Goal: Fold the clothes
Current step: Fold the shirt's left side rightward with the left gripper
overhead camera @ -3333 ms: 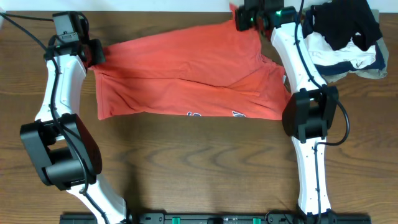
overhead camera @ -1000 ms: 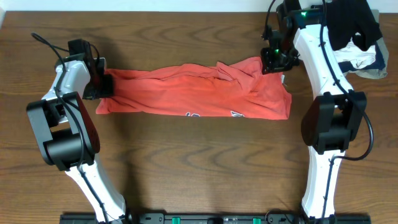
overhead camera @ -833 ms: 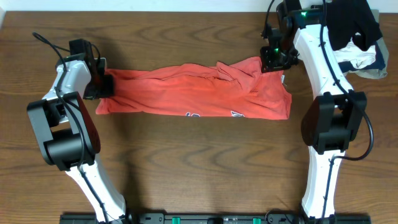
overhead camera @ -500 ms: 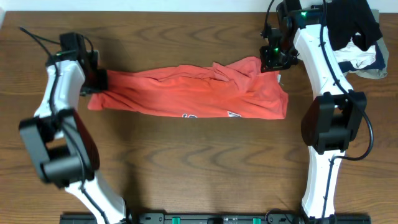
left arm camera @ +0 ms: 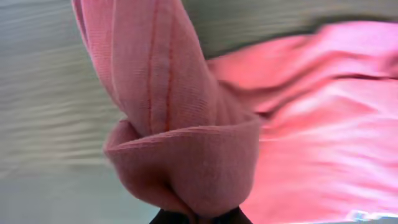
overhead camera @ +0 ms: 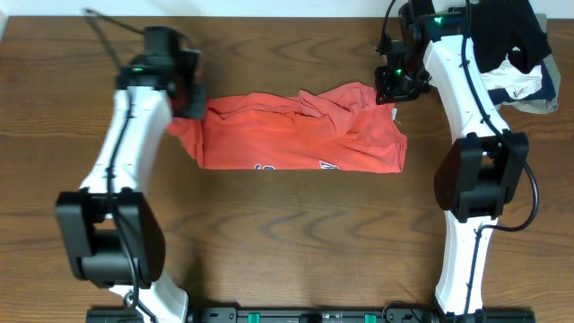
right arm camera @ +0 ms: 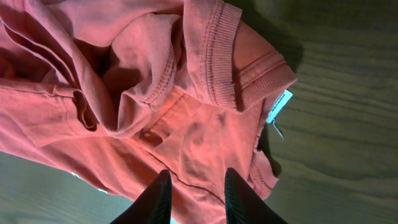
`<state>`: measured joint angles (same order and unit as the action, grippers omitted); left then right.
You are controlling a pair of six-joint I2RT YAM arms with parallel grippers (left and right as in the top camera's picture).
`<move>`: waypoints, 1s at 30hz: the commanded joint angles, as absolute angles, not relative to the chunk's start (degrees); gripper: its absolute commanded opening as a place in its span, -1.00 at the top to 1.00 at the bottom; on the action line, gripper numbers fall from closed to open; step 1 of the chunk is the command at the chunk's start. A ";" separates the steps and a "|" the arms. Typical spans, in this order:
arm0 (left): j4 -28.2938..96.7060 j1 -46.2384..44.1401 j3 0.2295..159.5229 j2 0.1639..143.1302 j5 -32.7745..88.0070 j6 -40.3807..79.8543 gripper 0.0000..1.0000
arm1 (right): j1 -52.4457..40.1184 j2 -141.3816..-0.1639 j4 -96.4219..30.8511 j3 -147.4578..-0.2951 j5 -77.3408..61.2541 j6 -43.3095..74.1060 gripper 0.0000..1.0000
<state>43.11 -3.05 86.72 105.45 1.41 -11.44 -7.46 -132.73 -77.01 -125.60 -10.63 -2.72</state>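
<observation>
The bare near part of the brown wooden table [overhead camera: 296, 242] lies in front of the large coral-red short-sleeved cotton T-shirt [overhead camera: 305, 139]. The left arm [overhead camera: 130, 161] reaches up past the shirt's left end and the right arm [overhead camera: 471, 175] past its right end.

The shirt lies as a long bunched band across the middle of the table. Its near edge runs fairly straight and carries small white and dark print [overhead camera: 265, 167] in two spots. Behind that edge the cloth grows rumpled, with folds gathered toward the shirt's far right corner.

At the shirt's far left end the left gripper [overhead camera: 191, 100] is clamped tight on a bunch of fabric. In the blurred left wrist view the left gripper [left arm camera: 199, 218] shows only its dark fingertips [left arm camera: 165, 218], pinching a thick roll of coral cloth with a stitched hem.

Over the shirt's far right corner sits the right gripper [overhead camera: 395, 85]. In its wrist view the right gripper [right arm camera: 196, 173] has its dark fingers [right arm camera: 155, 199] apart, with flat cloth showing between them and nothing clamped. I cannot tell whether the tips touch the cloth. Just past them are the shirt's stitched hem [right arm camera: 217, 56] and its white side-seam label [right arm camera: 278, 107], which pokes off the shirt's edge over the wood.

Farthest back, beyond the shirt's right end and apart from it, is a heap of black, white, navy and tan garments [overhead camera: 502, 45].
</observation>
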 commanded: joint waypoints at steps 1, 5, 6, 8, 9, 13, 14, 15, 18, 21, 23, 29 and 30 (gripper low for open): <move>42.98 -7.18 86.46 108.22 5.19 -11.73 0.87 | -7.90 -132.86 -77.08 -125.78 -11.18 -2.20 0.46; 41.58 -12.34 86.46 111.18 7.51 -10.35 0.88 | -7.84 -132.86 -77.10 -125.78 -11.18 -2.17 0.46; 41.01 -13.54 86.46 111.94 7.53 -9.58 0.88 | -7.84 -132.86 -77.10 -125.78 -11.18 -2.17 0.46; 39.94 -15.88 86.46 113.12 7.53 -8.75 0.88 | -7.84 -132.86 -77.12 -125.78 -11.18 -2.20 0.46; 39.53 -16.84 86.46 113.38 7.53 -8.67 0.87 | -7.84 -132.86 -77.12 -125.78 -11.18 -2.20 0.46; 36.47 -20.56 86.48 113.60 7.53 -6.72 0.88 | -7.77 -132.86 -77.10 -125.78 -11.16 -2.20 0.45; 35.59 -21.28 86.48 113.60 7.53 -6.28 0.88 | -7.77 -132.86 -77.10 -125.78 -11.18 -2.20 0.45; 34.85 -22.02 86.48 113.60 7.53 -6.09 0.88 | -7.77 -132.86 -77.10 -125.78 -11.16 -2.17 0.45; 34.06 -23.83 86.48 113.60 7.51 -6.11 0.88 | -7.79 -132.86 -77.08 -125.78 -11.16 -2.17 0.44; 33.95 -24.82 86.48 113.60 7.51 -6.11 0.76 | -7.84 -132.86 -77.25 -125.78 -11.18 -2.17 0.43; 33.93 -25.12 86.48 113.60 7.51 -6.11 0.33 | -7.81 -132.86 -77.38 -125.78 -11.18 -2.17 0.43; 33.71 -25.21 86.48 113.60 7.53 -6.11 -0.42 | -7.77 -132.86 -77.30 -125.78 -11.18 -2.17 0.36; 33.52 -25.21 86.48 113.60 7.53 -6.11 -0.45 | -7.77 -132.86 -77.32 -125.78 -11.18 -2.17 0.34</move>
<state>33.89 -25.23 86.65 113.91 7.35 -6.20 -7.46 -132.75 -77.23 -125.60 -10.72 -2.55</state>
